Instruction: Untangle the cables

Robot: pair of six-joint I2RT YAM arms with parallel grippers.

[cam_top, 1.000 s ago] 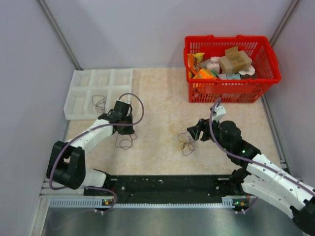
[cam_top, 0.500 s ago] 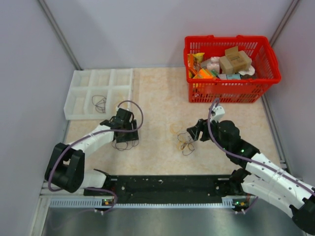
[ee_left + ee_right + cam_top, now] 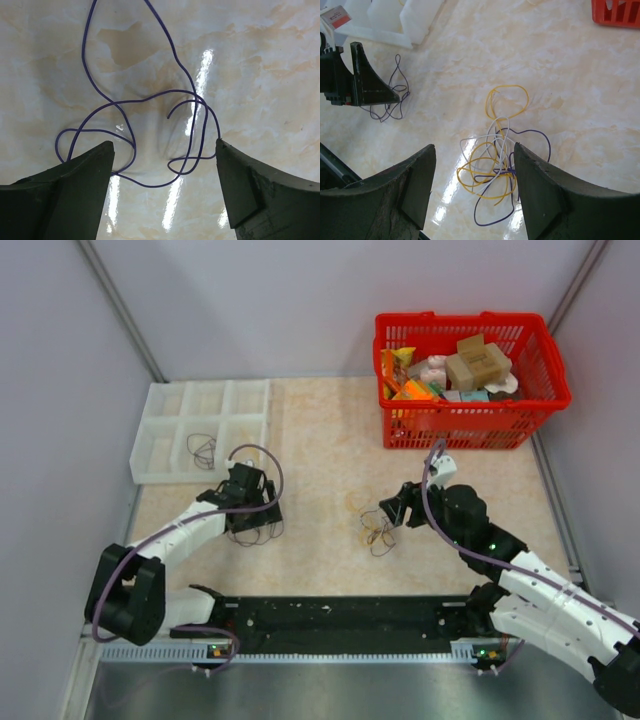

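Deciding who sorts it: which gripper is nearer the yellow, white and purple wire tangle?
Right. The right gripper hangs open just above the tangle; the left gripper is well off to the left, open over a lone purple wire.

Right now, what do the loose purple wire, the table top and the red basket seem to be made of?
Purple wire: probably a plastic-coated strand, smooth and fairly matte; it lies in soft loops.
Table top: glossy, with a beige marble pattern, perhaps laminate or polished stone; lamps reflect in it.
Red basket: moulded plastic, judging by its even lattice walls and uniform colour.
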